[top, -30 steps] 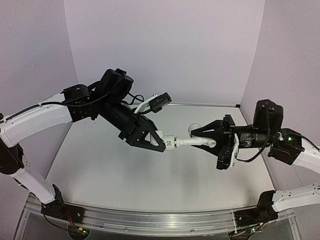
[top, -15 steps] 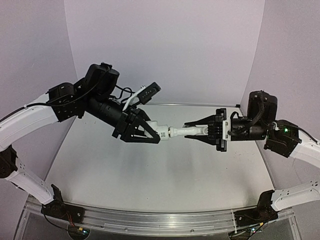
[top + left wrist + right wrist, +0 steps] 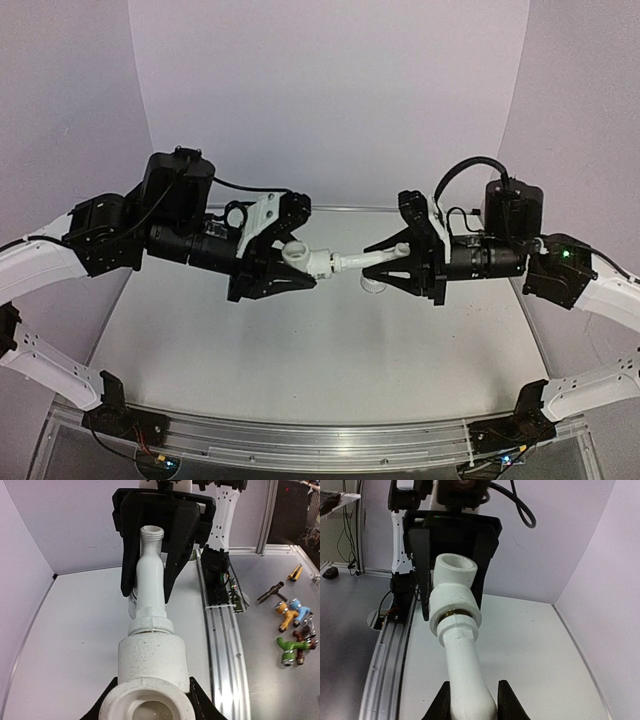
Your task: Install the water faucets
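While the left fingers (image 3: 106, 706) clamp the smooth white cylindrical fitting (image 3: 150, 660), the right fingers (image 3: 505, 702) clamp the bent-spouted plastic tap (image 3: 462, 680) joined to it.

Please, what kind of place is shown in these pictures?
Probably a robotics lab test cell: plain lilac panel walls enclose the grey tabletop, an aluminium mounting rail runs along its near edge, and small coloured taps lie outside.

Fitting (image 3: 300, 257) on the left meets tap (image 3: 352, 262) on the right, above the table (image 3: 300, 340)
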Robot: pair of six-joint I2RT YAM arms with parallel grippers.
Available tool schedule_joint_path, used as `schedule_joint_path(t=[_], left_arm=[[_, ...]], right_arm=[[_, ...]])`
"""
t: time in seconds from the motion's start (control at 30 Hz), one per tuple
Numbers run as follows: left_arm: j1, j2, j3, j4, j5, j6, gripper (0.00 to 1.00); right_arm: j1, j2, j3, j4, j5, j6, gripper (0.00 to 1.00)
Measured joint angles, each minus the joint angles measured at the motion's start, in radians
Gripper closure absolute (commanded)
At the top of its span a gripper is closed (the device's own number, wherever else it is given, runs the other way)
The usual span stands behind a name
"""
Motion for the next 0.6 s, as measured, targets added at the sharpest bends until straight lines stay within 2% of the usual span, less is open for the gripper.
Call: schedule_joint_path(t=[0.13, 0.27, 0.4, 0.6], left_arm=[[-0.078, -0.026, -0.063, 0.047, -0.188, 0.136, 0.9], [-0.122, -0.036, -0.099, 0.082, -0.314, 0.215, 0.83], [-0.126, -0.037, -0.1, 0.087, -0.347, 0.226, 0.73], [-0.126, -0.037, -0.098, 0.085, -0.351, 0.185, 0.64]], right_arm=[[-0.005, 0.012, 0.006, -0.044, -0.02, 0.121, 1.0], [-0.016, 0.029, 0.026, -0.079, -0.04, 0.207, 1.0], [-0.018, 0.038, 0.046, -0.091, -0.036, 0.218, 1.0], [-0.018, 0.046, 0.073, -0.108, -0.037, 0.208, 1.0]])
